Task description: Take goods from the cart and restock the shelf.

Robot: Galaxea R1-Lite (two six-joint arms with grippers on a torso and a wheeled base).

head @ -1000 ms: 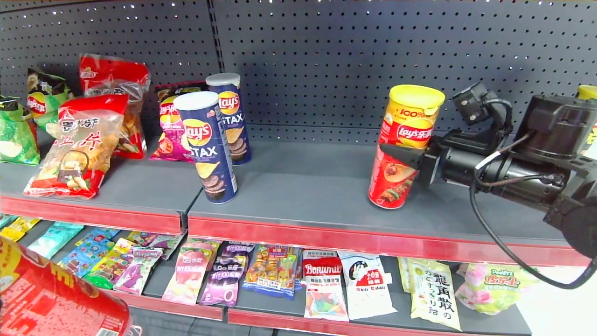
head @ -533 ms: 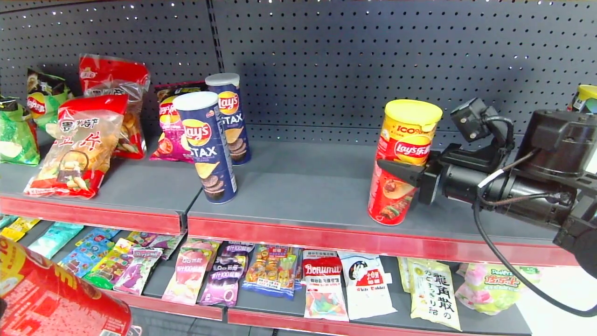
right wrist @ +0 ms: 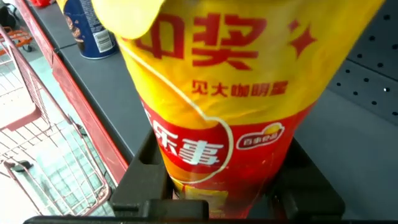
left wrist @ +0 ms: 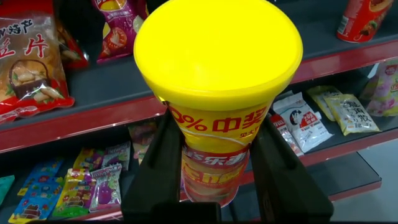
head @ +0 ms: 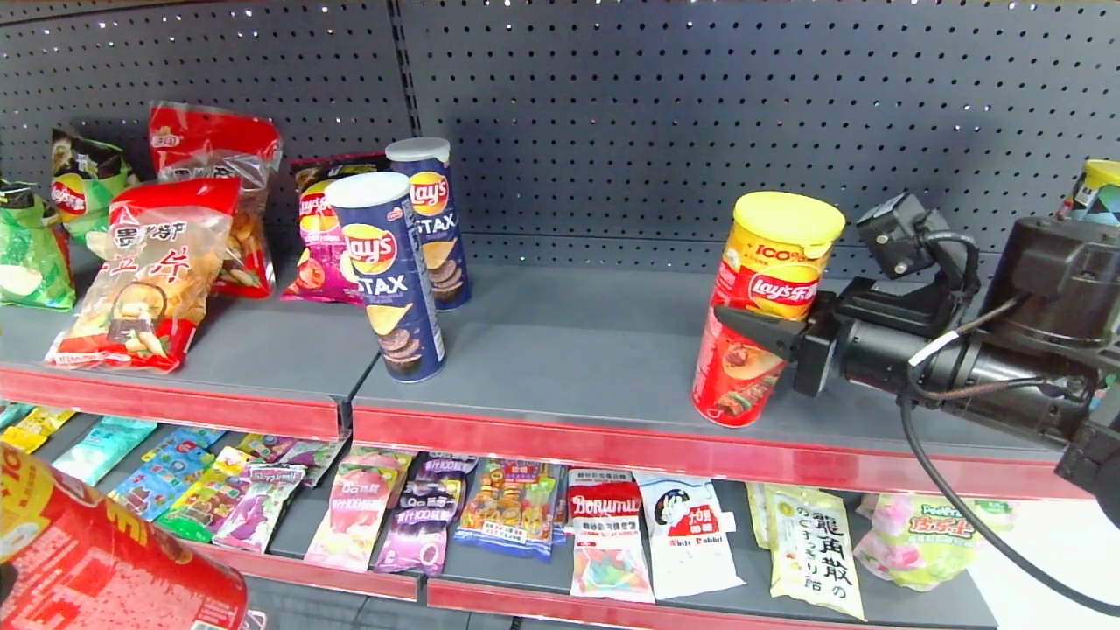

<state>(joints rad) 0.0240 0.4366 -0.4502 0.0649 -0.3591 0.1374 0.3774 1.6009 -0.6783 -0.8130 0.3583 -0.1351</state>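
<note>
A red chips can with a yellow lid leans slightly on the upper shelf, its base close to the red front lip. My right gripper is shut on its middle from the right; the right wrist view has the same can between the gripper's fingers. Whether the base touches the shelf I cannot tell. A second red can with a yellow lid sits in my left gripper, which is shut on its body. That can hangs low at the left, below shelf height.
Two tall blue cans stand mid-shelf, with snack bags to their left. Free shelf room lies between the blue cans and the held can. Small candy bags fill the lower shelf. The wire cart is beside the shelf.
My right gripper has lowered the can and drawn it toward the shelf's front edge and slightly right; the can now leans a little. The left arm's can has barely moved.
</note>
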